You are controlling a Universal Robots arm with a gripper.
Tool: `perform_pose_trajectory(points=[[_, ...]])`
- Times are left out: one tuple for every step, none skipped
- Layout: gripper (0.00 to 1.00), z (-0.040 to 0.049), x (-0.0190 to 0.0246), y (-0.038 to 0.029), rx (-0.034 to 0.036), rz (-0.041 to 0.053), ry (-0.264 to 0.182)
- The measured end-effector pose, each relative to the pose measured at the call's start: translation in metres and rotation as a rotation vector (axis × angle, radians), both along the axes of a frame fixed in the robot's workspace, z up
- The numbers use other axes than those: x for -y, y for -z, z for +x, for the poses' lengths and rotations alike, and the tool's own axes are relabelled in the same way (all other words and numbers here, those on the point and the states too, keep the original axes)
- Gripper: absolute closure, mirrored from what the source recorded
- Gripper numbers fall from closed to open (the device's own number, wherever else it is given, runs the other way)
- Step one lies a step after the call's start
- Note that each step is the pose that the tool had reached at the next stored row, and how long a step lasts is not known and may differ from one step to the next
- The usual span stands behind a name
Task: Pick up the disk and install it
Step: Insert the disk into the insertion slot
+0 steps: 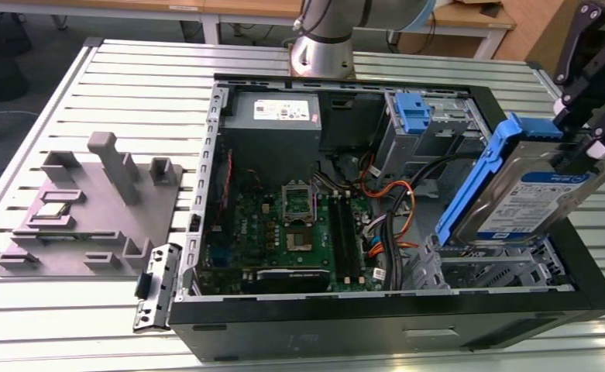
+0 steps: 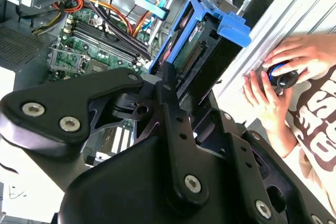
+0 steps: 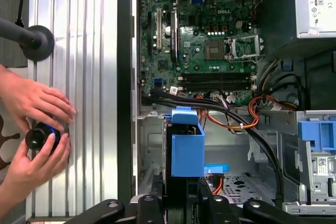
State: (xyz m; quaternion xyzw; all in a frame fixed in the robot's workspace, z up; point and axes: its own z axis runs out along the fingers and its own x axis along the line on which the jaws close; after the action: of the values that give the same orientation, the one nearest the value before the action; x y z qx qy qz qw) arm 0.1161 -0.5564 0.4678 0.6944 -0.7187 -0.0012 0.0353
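Observation:
The disk, a silver drive with a white and blue label and blue side rails, hangs tilted on edge over the open computer case, at the exterior view's right. My gripper is shut on its upper end. The drive is clear of the metal drive cage below it. In both wrist views the disk sticks out from between my black fingers, above the case floor. Its label is hidden in the wrist views.
Inside the case are the motherboard, orange and black cables, a grey power-supply box and an upright blue latch piece. A grey fixture lies on the slatted table. A person's hands hold a small black device beside the case.

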Motion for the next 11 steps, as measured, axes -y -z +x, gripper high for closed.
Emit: perform_pose_trajectory(points=[[0.65, 0.0011, 0.0000, 0.0005, 0.0000, 0.0001, 0.000], [0.65, 0.0018, 0.0000, 0.0008, -0.0001, 0.0000, 0.000], [0.65, 0.0023, 0.0000, 0.0012, -0.0002, 0.0008, -0.001], [0.65, 0.0025, 0.0000, 0.0017, -0.0003, 0.0022, -0.001], [0.65, 0.0025, 0.0000, 0.0022, -0.0003, 0.0034, -0.001], [0.65, 0.0025, 0.0000, 0.0023, -0.0003, 0.0036, -0.001], [0.65, 0.0025, 0.0000, 0.0023, -0.0002, 0.0035, -0.001], [0.65, 0.0026, 0.0000, 0.0023, -0.0002, 0.0035, -0.001], [0.65, 0.0026, 0.0000, 0.0024, -0.0003, 0.0035, -0.001], [0.65, 0.0026, 0.0000, 0.0025, -0.0003, 0.0036, -0.001], [0.65, 0.0026, 0.0000, 0.0032, -0.0003, 0.0039, -0.001]])
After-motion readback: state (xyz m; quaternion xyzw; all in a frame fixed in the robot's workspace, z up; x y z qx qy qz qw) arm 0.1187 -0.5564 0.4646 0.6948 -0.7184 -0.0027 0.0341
